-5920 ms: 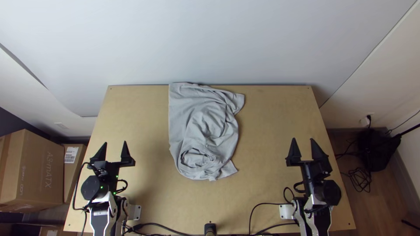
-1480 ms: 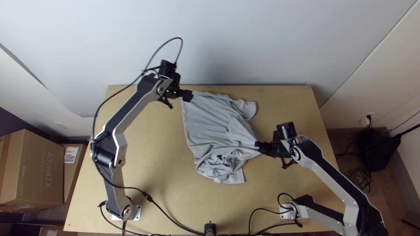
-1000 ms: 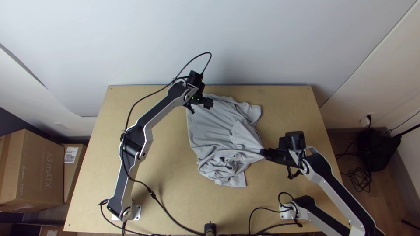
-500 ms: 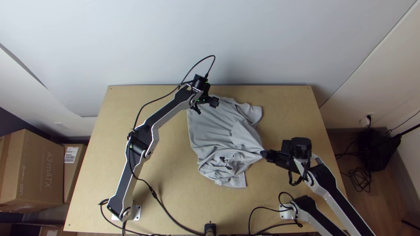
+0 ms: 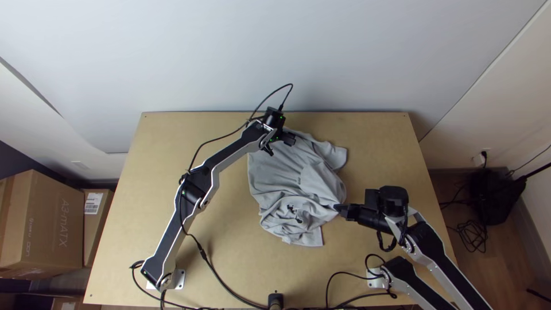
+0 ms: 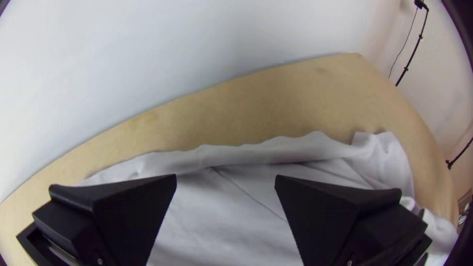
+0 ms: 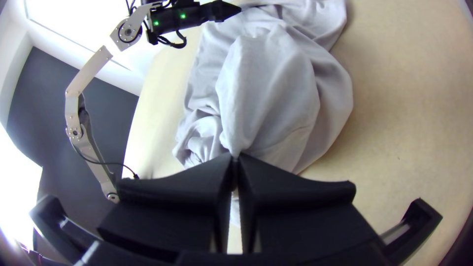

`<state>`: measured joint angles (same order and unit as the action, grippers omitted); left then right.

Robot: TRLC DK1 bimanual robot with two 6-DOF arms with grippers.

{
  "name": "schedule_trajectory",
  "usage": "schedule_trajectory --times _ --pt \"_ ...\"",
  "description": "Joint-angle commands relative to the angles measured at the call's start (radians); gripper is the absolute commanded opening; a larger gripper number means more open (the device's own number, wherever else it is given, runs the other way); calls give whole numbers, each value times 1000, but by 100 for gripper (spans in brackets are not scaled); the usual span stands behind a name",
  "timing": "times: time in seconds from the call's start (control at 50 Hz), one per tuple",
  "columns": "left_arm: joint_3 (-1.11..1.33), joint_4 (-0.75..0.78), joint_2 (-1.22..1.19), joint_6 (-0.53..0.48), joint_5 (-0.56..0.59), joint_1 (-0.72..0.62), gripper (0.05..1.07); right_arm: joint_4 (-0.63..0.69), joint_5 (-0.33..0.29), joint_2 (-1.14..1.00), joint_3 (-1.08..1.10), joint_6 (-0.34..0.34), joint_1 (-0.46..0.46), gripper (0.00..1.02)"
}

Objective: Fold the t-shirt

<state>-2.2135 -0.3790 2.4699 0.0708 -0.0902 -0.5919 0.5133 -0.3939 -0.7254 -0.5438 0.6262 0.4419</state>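
The right tool (image 5: 339,208) has just drawn in from the desk's (image 5: 379,132) right side toward its middle, and the side of the t-shirt (image 5: 272,175) that it pulled out into a taut point half a second ago has gone slack and rounded. Over the same stretch the left tool (image 5: 291,139) has slid away from the desk's left side and a little in from its far edge, above the t-shirt's far part. For the folding this looks like setting up rather than folding proper: the right side seems to be getting eased back, while the left tool may be lining up a hold near the far hem.

The t-shirt lies around the middle of the desk, its far end close to the desk's far edge. Toward that edge it is fairly spread, with long soft creases and a sleeve-like flap out to the right; toward the desk's near edge it is bunched into curling rolls, one corner poking out. No neat fold is made yet, and those rolls will probably need opening out first.

The right tool is pinched together on a gathered peak of the t-shirt's right side. The left tool stands wide, with nothing gripped.
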Motion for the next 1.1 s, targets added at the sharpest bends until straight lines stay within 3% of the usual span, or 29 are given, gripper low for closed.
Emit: schedule_trajectory --times 0.0,0.16,0.2,0.3,0.42,0.44,0.68,0.96,1.02,1.08 --pt "-26 25 37 -2 -13 -8 102 7 -17 15 -5 30 17 2" --pt "-28 38 54 -2 -31 -14 101 8 -23 23 -5 38 23 2" --pt "-28 38 58 -3 -31 -14 97 7 -23 23 -5 40 23 2" --pt "-23 42 61 -2 -32 -14 72 8 -23 23 -7 47 24 2" --pt "-25 95 69 23 -31 -3 10 27 -23 23 -21 47 21 2" --pt "-23 98 72 21 -31 -2 7 28 -23 23 -24 47 20 2" --pt "-26 20 44 43 -19 18 8 87 -22 -16 -82 46 -40 2" --pt "-28 -113 -40 106 87 26 8 129 -23 -120 -142 46 -75 2" --pt "-28 -121 -55 115 89 12 19 129 -23 -123 -140 47 -74 2" --pt "-28 -121 -71 124 96 1 45 129 -23 -123 -134 50 -69 2"
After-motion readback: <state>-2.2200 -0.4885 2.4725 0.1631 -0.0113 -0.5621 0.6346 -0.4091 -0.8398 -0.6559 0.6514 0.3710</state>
